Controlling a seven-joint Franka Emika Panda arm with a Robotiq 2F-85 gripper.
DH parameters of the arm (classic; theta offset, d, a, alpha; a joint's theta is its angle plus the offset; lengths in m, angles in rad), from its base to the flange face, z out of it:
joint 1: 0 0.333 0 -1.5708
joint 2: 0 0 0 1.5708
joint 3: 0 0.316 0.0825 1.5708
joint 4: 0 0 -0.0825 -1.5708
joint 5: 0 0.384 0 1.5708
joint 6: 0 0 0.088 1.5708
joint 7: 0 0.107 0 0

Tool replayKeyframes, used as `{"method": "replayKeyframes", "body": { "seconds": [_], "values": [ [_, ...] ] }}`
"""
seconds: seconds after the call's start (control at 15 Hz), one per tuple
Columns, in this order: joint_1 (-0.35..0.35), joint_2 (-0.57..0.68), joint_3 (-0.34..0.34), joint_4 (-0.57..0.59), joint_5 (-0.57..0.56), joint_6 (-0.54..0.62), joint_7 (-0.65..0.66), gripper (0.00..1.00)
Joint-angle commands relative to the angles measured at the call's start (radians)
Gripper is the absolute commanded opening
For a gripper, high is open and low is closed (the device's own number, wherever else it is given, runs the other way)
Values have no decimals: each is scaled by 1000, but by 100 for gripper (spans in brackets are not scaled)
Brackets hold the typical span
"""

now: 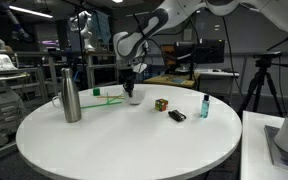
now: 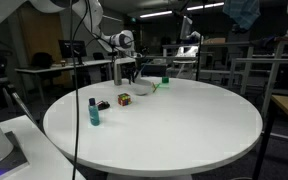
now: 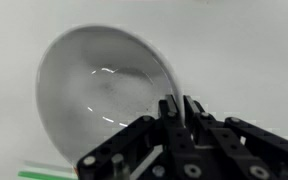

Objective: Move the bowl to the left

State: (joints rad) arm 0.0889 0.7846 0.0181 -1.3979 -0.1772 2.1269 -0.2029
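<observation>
The bowl (image 3: 104, 85) is small, shallow, round and pale grey. It fills the upper left of the wrist view. My gripper (image 3: 178, 112) is shut on its rim, one finger inside and one outside. In both exterior views the gripper (image 1: 132, 88) (image 2: 132, 80) is at the far side of the round white table. The bowl (image 1: 135, 98) shows just below the fingers, and in an exterior view it (image 2: 144, 89) sits near the table's far edge. I cannot tell whether it rests on the table or is slightly lifted.
A tall steel bottle (image 1: 71, 98) stands near the table edge. A small multicoloured cube (image 1: 160, 104) (image 2: 125, 99), a small dark object (image 1: 177, 116) and a teal bottle (image 1: 204, 105) (image 2: 94, 111) stand on the round white table (image 1: 124, 145). A green stick (image 1: 104, 97) lies by the bowl.
</observation>
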Motion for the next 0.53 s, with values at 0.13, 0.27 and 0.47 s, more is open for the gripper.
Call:
{"method": "replayKeyframes", "body": {
  "seconds": [0.13,0.27,0.47],
  "values": [
    [27,-19,-29,-64,-69,153,76,3],
    [31,-21,-35,-79,-82,189,95,3],
    [48,-20,-55,-103,-108,241,124,3]
  ]
}}
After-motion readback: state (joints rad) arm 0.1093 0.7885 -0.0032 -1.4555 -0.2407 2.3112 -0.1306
